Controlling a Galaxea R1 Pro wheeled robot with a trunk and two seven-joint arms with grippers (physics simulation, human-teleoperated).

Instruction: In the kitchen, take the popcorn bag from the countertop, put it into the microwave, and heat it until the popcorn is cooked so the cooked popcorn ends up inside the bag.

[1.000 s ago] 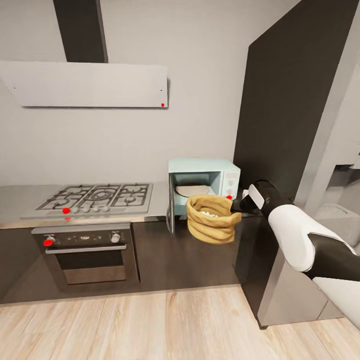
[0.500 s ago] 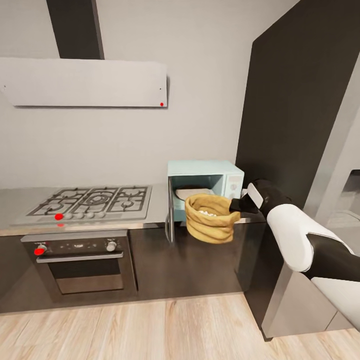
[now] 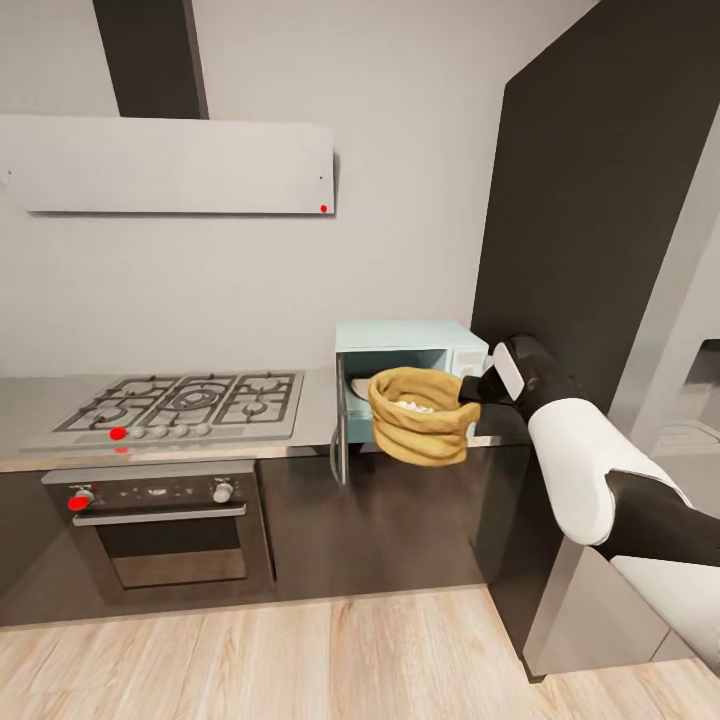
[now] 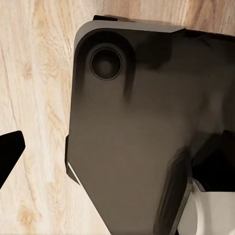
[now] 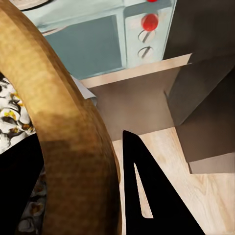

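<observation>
My right gripper is shut on the thick rim of the tan popcorn bag, which hangs upright in the air. The bag is right in front of the mint-blue microwave, level with the cavity's lower edge. The microwave door is swung open to the left. White popped kernels lie inside the bag. In the right wrist view the bag rim runs between my fingers, with one black finger outside it. Beyond it, the microwave's red light sits above two white knobs. The grey countertop carries the microwave.
A steel gas hob sits left of the microwave, above a dark oven. A tall dark cabinet stands close on the right. A wooden floor lies below. The left wrist view faces the floor and my dark base.
The camera shifted a little at first. My right arm has lifted the bag slightly and carried it closer to the microwave opening.
</observation>
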